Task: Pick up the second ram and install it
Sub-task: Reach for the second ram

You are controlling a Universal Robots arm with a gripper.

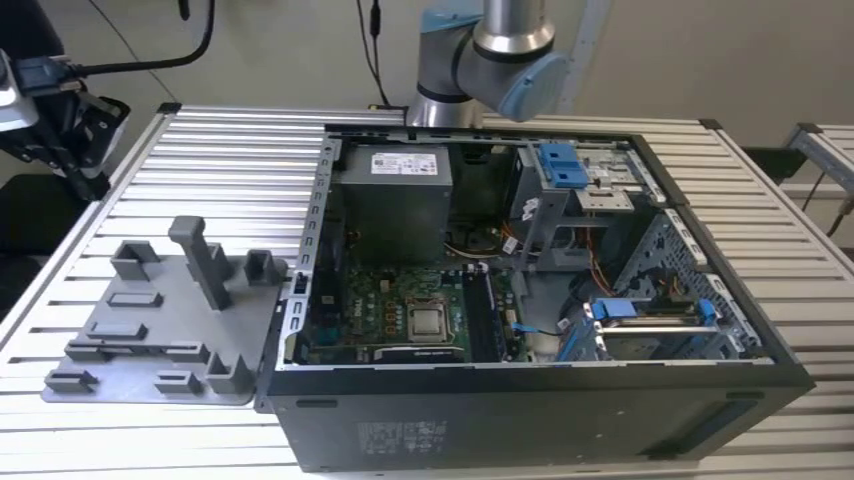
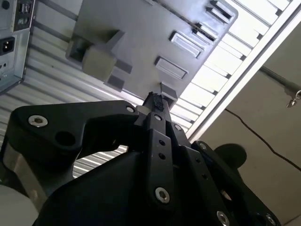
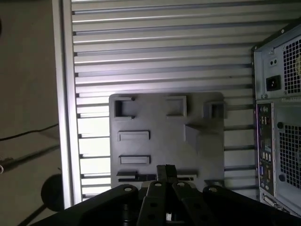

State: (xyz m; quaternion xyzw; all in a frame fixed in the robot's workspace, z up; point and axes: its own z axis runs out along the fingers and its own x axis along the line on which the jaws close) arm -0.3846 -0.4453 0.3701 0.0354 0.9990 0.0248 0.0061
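pincer (image 3: 165, 170) closed, facing tray (image 3: 164, 129); exterior view: motherboard (image 1: 398, 308)

The ribbed metal surface (image 1: 227, 160) (slats running across it) carries two things: a grey fixture plate (image 1: 167, 322) with raised holders at the exterior view's left, and just beside it an open computer case (image 1: 534, 420) lying on its side.
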